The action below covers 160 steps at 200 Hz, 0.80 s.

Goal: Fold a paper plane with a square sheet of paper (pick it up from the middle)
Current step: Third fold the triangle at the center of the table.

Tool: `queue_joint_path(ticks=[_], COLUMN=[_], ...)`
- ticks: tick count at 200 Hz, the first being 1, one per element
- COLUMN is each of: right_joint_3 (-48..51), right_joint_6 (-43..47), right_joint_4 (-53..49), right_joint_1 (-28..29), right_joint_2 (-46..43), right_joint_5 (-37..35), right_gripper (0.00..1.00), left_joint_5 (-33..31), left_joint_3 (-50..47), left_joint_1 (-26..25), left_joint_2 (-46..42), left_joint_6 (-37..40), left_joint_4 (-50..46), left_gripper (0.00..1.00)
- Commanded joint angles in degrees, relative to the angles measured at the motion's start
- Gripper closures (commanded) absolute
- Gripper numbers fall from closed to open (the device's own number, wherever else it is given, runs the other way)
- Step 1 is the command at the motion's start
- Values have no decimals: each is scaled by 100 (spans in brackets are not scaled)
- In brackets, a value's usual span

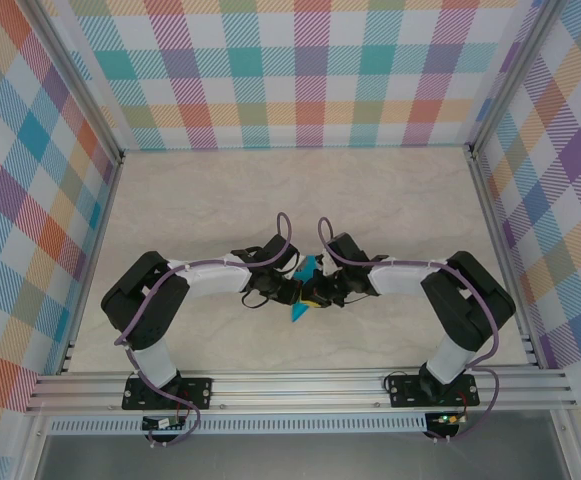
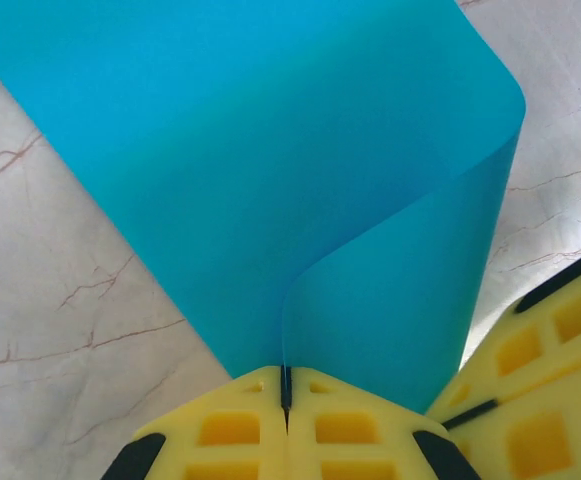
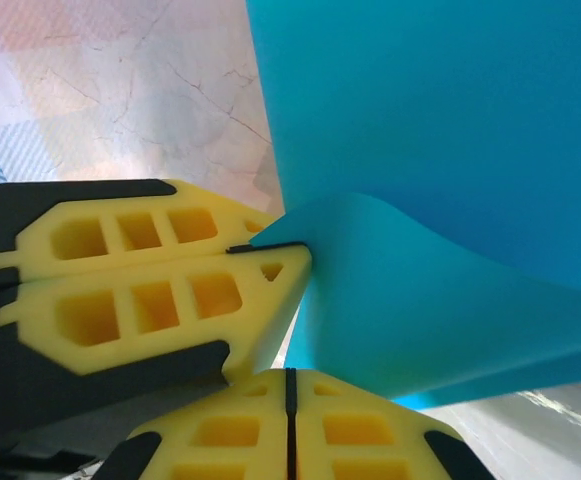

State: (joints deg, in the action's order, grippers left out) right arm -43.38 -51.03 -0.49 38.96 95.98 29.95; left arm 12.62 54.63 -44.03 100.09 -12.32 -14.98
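We note left gripper (image 2: 285, 392) pinched shut on square sheet of paper (image 2: 270, 150). Right gripper (image 3: 290, 388) also clamped on its edge, tips meeting. Sheet held between them above table (image 1: 220, 200), curled, no sharp crease seen. We judge pickup done, plane folds outstanding.

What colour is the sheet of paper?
Plain teal-blue, unmarked; the sheet of paper shows best in the left wrist view.

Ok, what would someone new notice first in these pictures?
The bright teal sheet grabs the eye first, curling in a big loop above the marble table. Next come the yellow left gripper and right gripper, meeting tip to tip mid-table, both shut on the sheet.
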Motion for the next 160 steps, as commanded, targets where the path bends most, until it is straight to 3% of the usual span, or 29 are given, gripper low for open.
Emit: queue_joint_path(ticks=[1, 119, 160], right_joint_3=[37, 396, 363], right_joint_6=[-245, -357, -327], right_joint_4=[438, 818, 375], right_joint_1=[42, 41, 41], right_joint_2=[97, 81, 114], right_joint_5=[-18, -170, -403], right_gripper=[93, 91, 90], left_joint_5=[-23, 42, 55], left_joint_3=[-52, -92, -75], left_joint_1=[70, 73, 72], left_joint_2=[40, 72, 102], left_joint_6=[73, 94, 107], left_joint_4=[-42, -47, -44], left_gripper=[96, 96, 96])
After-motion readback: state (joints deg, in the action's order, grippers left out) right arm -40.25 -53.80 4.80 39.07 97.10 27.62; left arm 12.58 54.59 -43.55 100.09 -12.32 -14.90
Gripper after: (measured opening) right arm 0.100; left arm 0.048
